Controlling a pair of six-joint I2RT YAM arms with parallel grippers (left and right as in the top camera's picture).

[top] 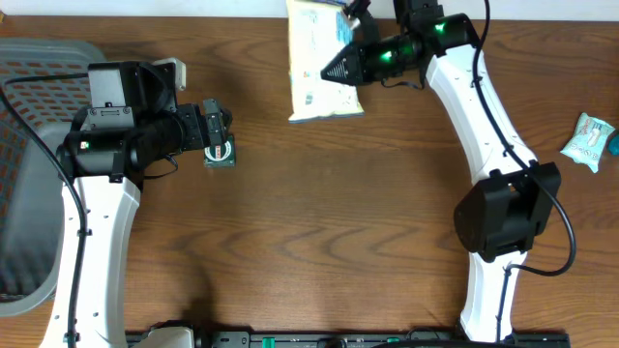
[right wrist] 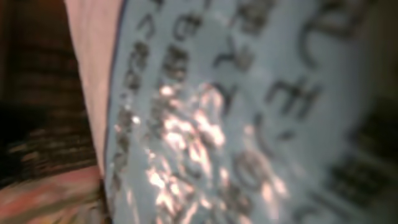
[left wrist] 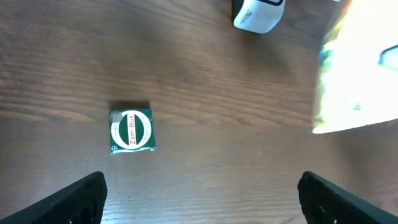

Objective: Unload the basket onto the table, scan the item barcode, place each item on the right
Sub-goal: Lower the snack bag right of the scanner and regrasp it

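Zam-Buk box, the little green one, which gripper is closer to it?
Left. The left gripper hangs open just by the Zam-Buk box, not touching it. The right gripper is far off across the table, shut on a pale printed bag.

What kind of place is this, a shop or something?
Probably a pretend shop checkout set up for testing robots, not a real store. Two robot arms work at a wooden table, a grey basket sits at one side, and there are packaged goods: a small green box and a pale packet.
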